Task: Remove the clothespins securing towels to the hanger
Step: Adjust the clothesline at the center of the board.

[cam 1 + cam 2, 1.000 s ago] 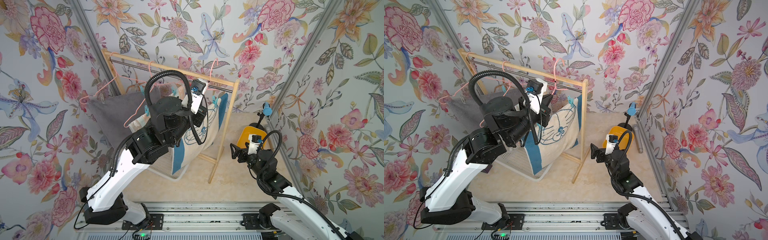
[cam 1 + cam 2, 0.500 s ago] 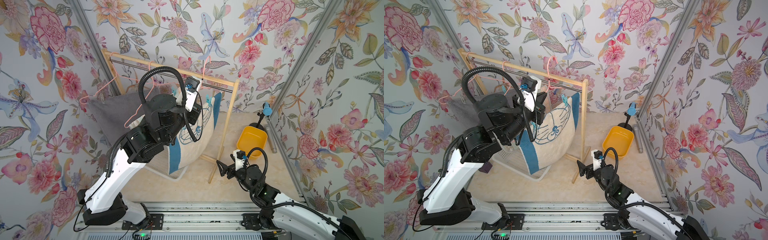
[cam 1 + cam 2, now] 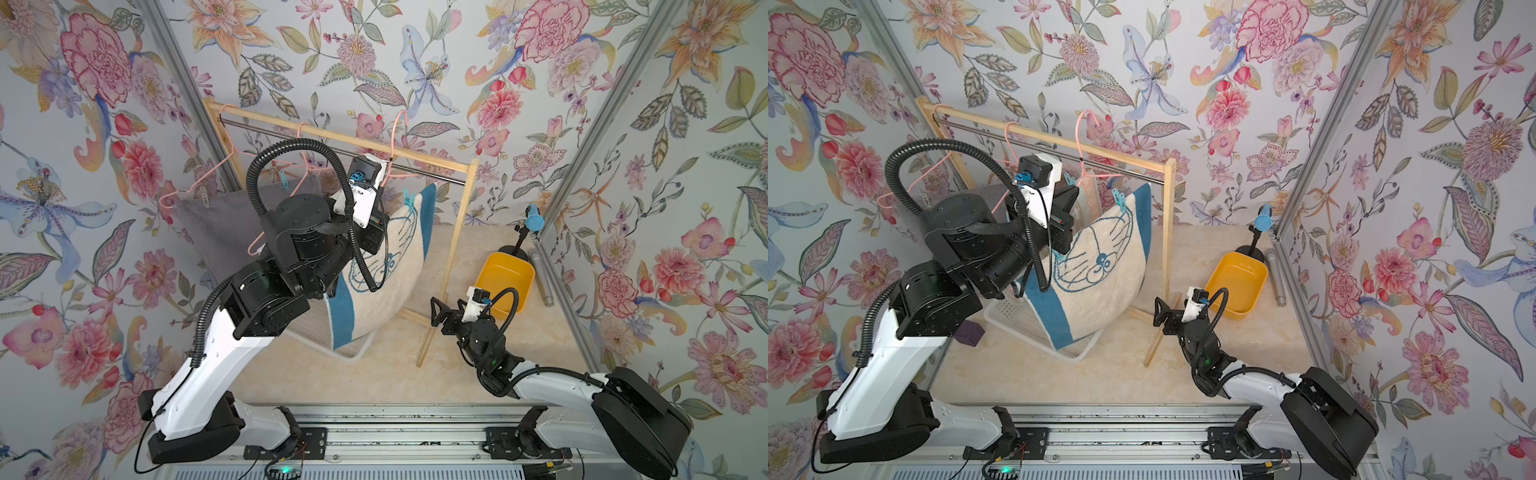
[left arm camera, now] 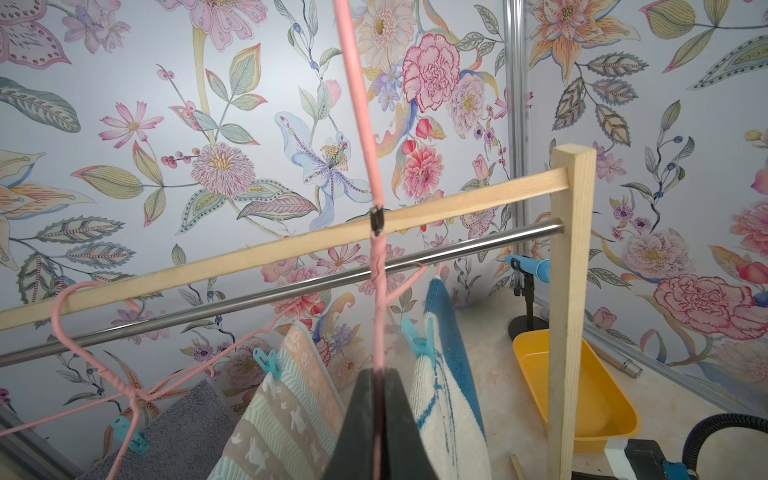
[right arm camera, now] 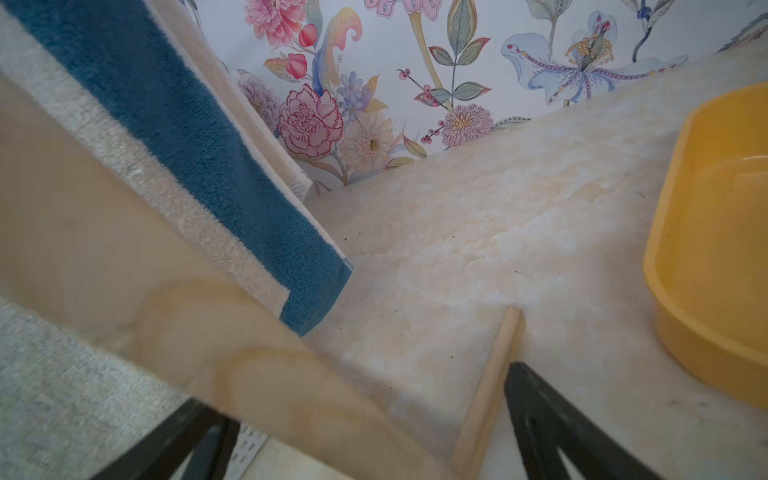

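My left gripper (image 4: 376, 415) is shut on the pink wire hanger (image 4: 376, 291) that carries the blue-and-white Doraemon towel (image 3: 395, 266) (image 3: 1100, 266). A teal clothespin (image 4: 417, 338) (image 3: 408, 198) clips that towel's top edge just beside the jaws. Another teal clothespin (image 4: 266, 361) holds the striped towel (image 4: 291, 407), and a third (image 4: 126, 434) holds the grey towel (image 4: 183, 432) (image 3: 220, 224). My right gripper (image 3: 442, 309) (image 5: 353, 436) is open, low by the rack's foot, with the wooden post (image 5: 187, 311) crossing close between its spread fingers.
The wooden rack (image 3: 332, 135) with its steel rail stands against the back wall. A yellow bin (image 3: 505, 282) lies right of the rack, beside a blue-headed stand (image 3: 533, 218) and a metal cylinder (image 3: 542, 278). A white basket (image 3: 1017, 320) and a purple block (image 3: 970, 332) sit under the towels.
My right arm dropped from beside the yellow bin, down and left to the rack's foot, jaws staying wide. My left gripper shifted slightly left with the hanger and the Doraemon towel swung.
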Motion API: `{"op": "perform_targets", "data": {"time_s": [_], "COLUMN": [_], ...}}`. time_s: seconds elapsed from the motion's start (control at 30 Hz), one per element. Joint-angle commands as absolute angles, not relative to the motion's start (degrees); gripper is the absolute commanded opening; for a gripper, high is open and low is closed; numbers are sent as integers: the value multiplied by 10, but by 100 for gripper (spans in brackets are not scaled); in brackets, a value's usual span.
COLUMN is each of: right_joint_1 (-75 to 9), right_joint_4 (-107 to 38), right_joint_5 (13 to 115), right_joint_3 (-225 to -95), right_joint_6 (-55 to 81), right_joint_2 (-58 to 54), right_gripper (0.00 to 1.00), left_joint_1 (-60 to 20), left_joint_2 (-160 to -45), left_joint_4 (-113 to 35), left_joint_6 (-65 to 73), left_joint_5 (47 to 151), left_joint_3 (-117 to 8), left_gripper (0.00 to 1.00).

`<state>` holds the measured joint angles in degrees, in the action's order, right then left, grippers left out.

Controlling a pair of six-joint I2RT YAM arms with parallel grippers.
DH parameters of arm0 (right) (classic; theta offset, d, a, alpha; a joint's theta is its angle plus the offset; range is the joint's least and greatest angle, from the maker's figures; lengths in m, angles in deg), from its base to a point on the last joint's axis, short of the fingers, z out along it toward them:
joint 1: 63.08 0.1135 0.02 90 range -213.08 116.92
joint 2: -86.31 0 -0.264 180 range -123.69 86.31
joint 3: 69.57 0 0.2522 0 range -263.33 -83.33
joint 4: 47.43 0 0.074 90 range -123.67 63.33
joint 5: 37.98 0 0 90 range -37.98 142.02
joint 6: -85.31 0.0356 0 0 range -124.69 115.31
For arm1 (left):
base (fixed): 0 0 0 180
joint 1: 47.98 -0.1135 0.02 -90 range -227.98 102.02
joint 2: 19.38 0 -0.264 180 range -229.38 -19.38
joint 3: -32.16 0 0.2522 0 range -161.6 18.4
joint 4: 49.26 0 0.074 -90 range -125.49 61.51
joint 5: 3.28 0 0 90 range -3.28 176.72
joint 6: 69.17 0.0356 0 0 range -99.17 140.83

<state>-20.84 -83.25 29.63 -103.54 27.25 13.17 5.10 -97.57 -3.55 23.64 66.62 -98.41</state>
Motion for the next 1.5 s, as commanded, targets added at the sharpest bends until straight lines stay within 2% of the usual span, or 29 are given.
{"op": "perform_targets", "data": {"time_s": [0.0,0.27,0.63,0.87,1.13,1.47], "right_joint_1": [-233,-328,-394,-421,-435,-459], "right_joint_4": [-890,-905,-892,-847,-803,-759], "right_joint_5": [307,395,469,499,537,603], "right_joint_3": [-1062,-1119,-1289,-1429,-1569,-1684], "right_joint_6": [309,317,288,276,269,268], "right_joint_2": [105,37,-111,-207,-302,-369], "right_gripper": [100,97,95,95,95,96], "left_joint_1": [41,40,35,17,-40,-61], "left_joint_2": [-958,-948,-945,-940,-930,-931], "left_joint_4": [-71,-74,-67,-39,-22,15], "left_joint_6": [236,232,235,250,249,253], "left_joint_5": [659,664,659,632,630,596], "left_joint_3": [-975,-957,-958,-993,-997,-1012], "left_gripper": [0,0,0,0,0,0]}}
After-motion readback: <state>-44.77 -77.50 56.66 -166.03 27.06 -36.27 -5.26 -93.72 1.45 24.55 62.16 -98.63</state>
